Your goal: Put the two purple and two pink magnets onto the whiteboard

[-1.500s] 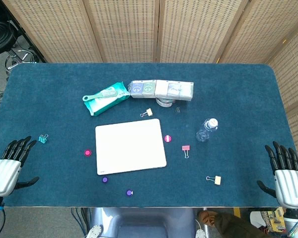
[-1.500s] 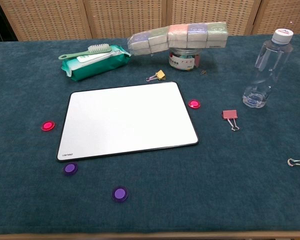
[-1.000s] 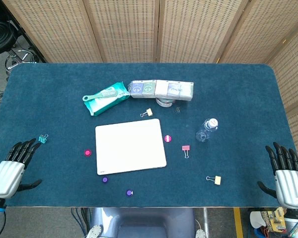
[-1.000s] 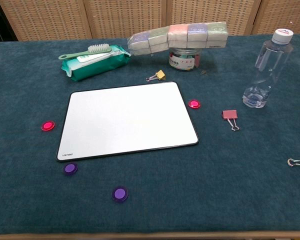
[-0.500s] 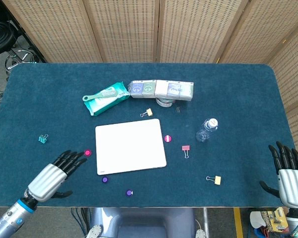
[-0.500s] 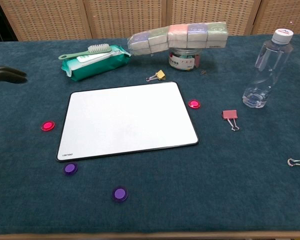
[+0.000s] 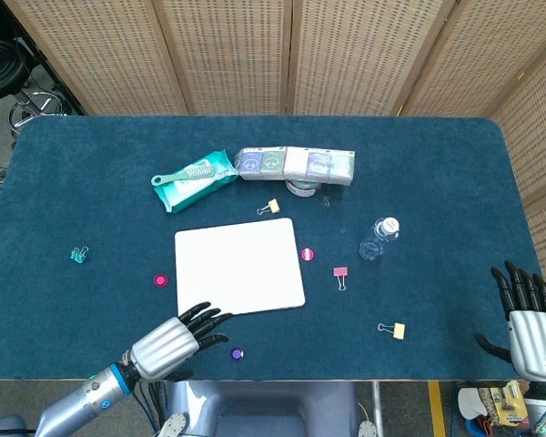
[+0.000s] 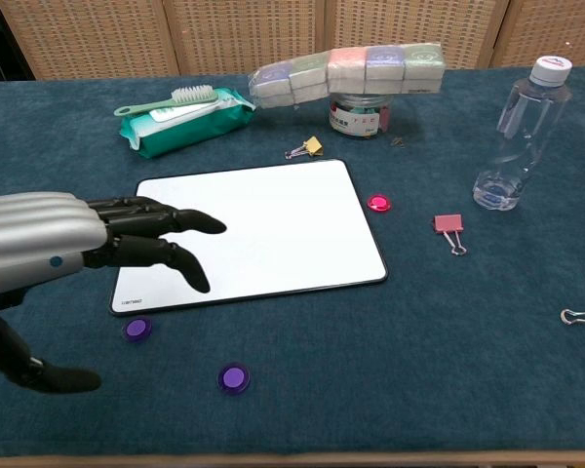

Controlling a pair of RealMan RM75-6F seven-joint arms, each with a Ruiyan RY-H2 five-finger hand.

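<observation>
The whiteboard (image 7: 239, 269) (image 8: 249, 232) lies flat mid-table. One pink magnet (image 7: 160, 280) sits left of it, the other pink magnet (image 7: 308, 254) (image 8: 377, 203) at its right edge. Two purple magnets (image 8: 136, 329) (image 8: 234, 377) lie on the cloth in front of the board; in the head view only the right purple magnet (image 7: 237, 353) shows. My left hand (image 7: 168, 346) (image 8: 68, 244) hovers over the board's near left corner, fingers spread and empty. In the chest view it hides the left pink magnet. My right hand (image 7: 530, 332) rests open at the table's near right edge.
A water bottle (image 7: 379, 238) (image 8: 522, 136) stands right of the board. Behind the board are a green wipes pack with a brush (image 7: 193, 181), a row of tissue packs (image 7: 295, 165) on a jar, and a yellow clip (image 7: 270, 208). Other clips (image 7: 340, 276) (image 7: 393, 330) (image 7: 77, 256) lie scattered.
My left hand has swept right from the table's left edge to the whiteboard's near left corner, now covering one purple magnet in the head view. The right hand has stayed put.
</observation>
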